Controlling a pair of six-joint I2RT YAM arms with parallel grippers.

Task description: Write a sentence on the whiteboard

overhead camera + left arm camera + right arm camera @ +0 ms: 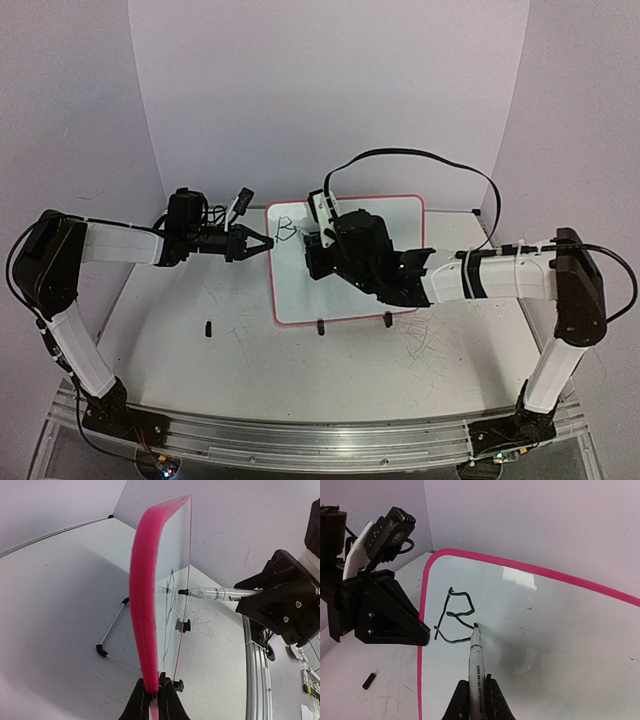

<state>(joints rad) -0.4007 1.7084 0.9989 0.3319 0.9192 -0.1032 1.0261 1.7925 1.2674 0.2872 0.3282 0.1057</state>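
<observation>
The whiteboard (300,292), white with a pink frame, stands on two black clip feet (321,326) in the middle of the table. Only a black letter "B" (452,617) of the sentence shows, at the board's upper left (286,229). My left gripper (262,243) is shut on the board's left pink edge (145,605), pinching it (156,700). My right gripper (476,697) is shut on a clear-bodied black marker (475,665). The marker's tip is just off the board at the right side of the B. The marker also shows in the left wrist view (215,594).
A small loose black piece (208,328) lies on the table left of the board. A thin wire stand with black ends (111,629) sits behind the board. Old marker scribbles (425,345) mark the tabletop. White walls close in the back and sides.
</observation>
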